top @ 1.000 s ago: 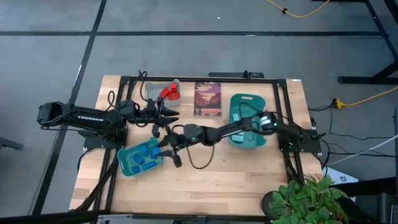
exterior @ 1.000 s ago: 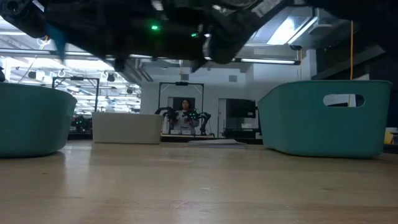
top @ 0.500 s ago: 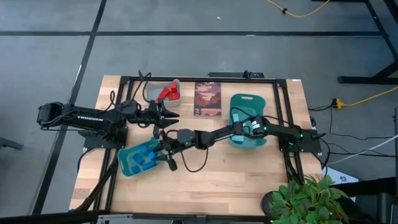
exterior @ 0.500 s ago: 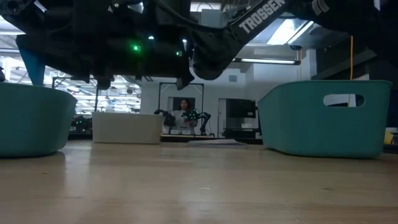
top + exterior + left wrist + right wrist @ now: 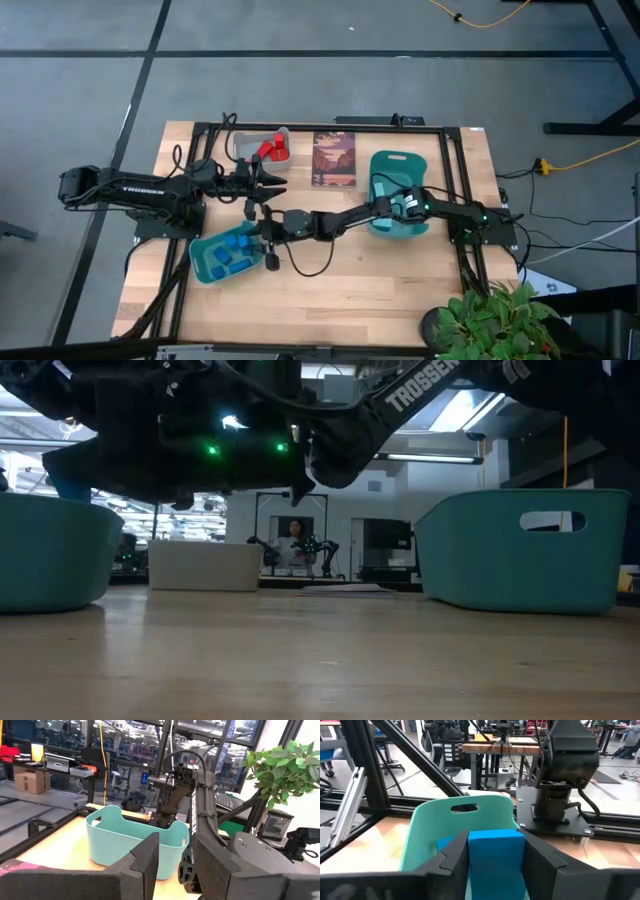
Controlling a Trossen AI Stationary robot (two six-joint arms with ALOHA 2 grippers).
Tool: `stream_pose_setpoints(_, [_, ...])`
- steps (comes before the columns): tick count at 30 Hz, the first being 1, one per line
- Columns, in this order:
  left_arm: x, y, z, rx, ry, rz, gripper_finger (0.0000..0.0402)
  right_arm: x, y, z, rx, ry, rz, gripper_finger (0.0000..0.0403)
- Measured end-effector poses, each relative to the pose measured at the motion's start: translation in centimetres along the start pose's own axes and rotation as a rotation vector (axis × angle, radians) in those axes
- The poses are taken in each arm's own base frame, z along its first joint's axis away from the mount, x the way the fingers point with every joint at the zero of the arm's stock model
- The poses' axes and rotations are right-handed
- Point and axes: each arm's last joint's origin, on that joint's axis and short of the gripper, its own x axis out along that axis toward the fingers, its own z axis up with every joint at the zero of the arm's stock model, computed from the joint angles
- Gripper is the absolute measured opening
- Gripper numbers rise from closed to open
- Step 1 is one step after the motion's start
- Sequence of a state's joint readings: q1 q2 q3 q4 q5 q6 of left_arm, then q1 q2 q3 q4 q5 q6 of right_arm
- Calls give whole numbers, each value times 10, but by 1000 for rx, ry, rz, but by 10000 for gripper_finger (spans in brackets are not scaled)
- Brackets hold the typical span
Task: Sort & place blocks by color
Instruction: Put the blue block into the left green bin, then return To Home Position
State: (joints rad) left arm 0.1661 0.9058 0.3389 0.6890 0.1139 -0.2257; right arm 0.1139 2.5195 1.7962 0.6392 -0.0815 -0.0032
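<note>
White capitals "TROSSEN" readable on the dark arm [image 5: 420, 388] crossing the top of the low view, toward one o'clock from the picture's middle. Same white lettering on the left arm [image 5: 140, 185] in the high view and down the arm [image 5: 194, 807] seen from the left wrist.

Blue blocks [image 5: 233, 250] in a teal bin [image 5: 203, 268]; red blocks [image 5: 272, 149] in a grey bin [image 5: 243, 144]; dark picture card [image 5: 333, 158].

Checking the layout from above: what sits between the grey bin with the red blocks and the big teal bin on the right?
In the high view, a dark picture card lies flat on the table between the grey bin and the teal bin.
</note>
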Motion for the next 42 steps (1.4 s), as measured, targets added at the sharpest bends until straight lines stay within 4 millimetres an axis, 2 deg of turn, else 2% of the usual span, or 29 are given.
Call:
stream_pose_setpoints(6, [0,0,0,0,-3,0,111,0,0,0,-1,-1,23,213])
stream_pose_setpoints(9, [0,0,0,0,-3,0,111,0,0,0,1,-2,23,235])
stream_pose_setpoints(15, [0,0,0,-1,-3,0,111,-1,1,2,1,27,56,243])
stream_pose_setpoints(20, [-4,-2,6,2,-35,-10,111,-7,4,23,-28,73,98,244])
stream_pose_setpoints(26, [-15,-6,17,7,-80,-27,111,-27,7,42,-101,252,167,242])
stream_pose_setpoints(29, [-20,-7,19,8,-71,-25,111,-54,7,51,-142,279,163,227])
stream_pose_setpoints(32, [-23,-7,18,6,-48,-20,111,-95,-1,57,-144,265,82,207])
stream_pose_setpoints(38, [-24,-7,19,14,-53,-21,111,-192,-4,35,-12,227,-65,182])
stream_pose_setpoints(42, [-23,-8,18,79,-49,-31,111,-238,1,42,38,96,-115,182])
